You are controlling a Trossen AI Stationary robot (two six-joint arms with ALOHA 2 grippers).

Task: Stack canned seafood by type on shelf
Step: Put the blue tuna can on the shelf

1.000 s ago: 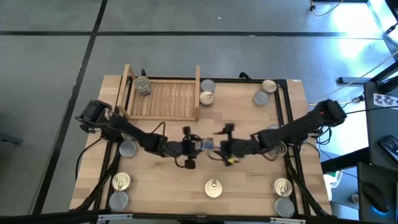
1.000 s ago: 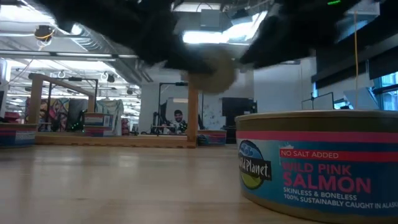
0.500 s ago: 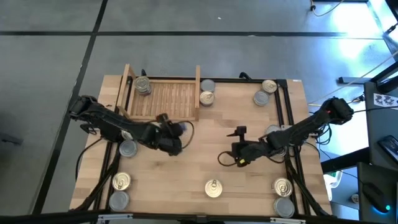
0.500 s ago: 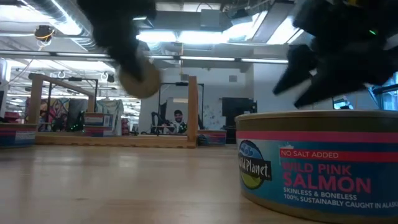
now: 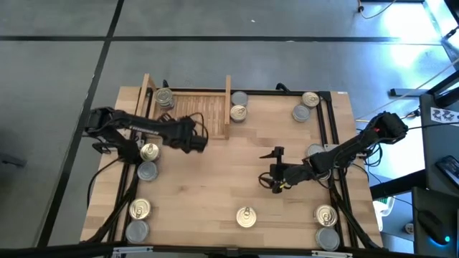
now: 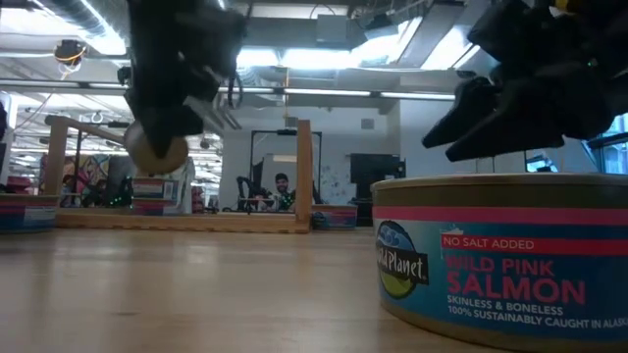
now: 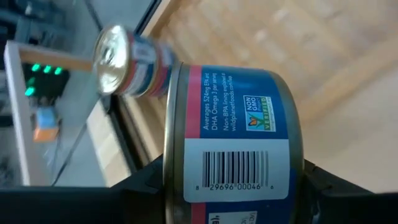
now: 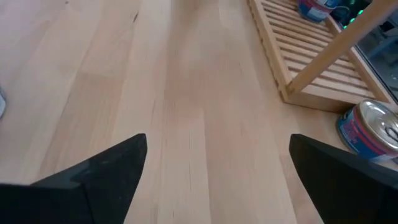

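Observation:
My left gripper [image 5: 192,137] hovers at the near edge of the light-wood shelf [image 5: 188,113] and is shut on a blue-labelled seafood can [image 7: 233,124]. That can is the tan disc [image 6: 157,153] in the low view and is hidden under the gripper in the high view. A stack of two cans stands in the shelf's far left corner, also seen in the left wrist view [image 7: 124,53]. My right gripper [image 5: 276,170] is open over the table's middle right and holds nothing [image 8: 217,174]. My left gripper pinches the can between its two fingers [image 7: 140,186], one on each side of it. The label text runs crosswise and a rim [image 7: 171,137] sits by one finger, so the fingers appear to be on the flat ends. The can is lifted clear, on its side.
Loose cans stand around the table: two by the shelf's right board [image 5: 239,107], two far right [image 5: 306,105], two at the left edge [image 5: 148,160], several along the near edge [image 5: 246,216]. A salmon can [image 6: 500,255] fills the low view's right.
My left gripper has carried the can from the table's middle toward the left and far edges, up to the shelf's near edge. My right gripper, which met it at the can a second ago, has drawn back toward the right edge and now holds nothing.

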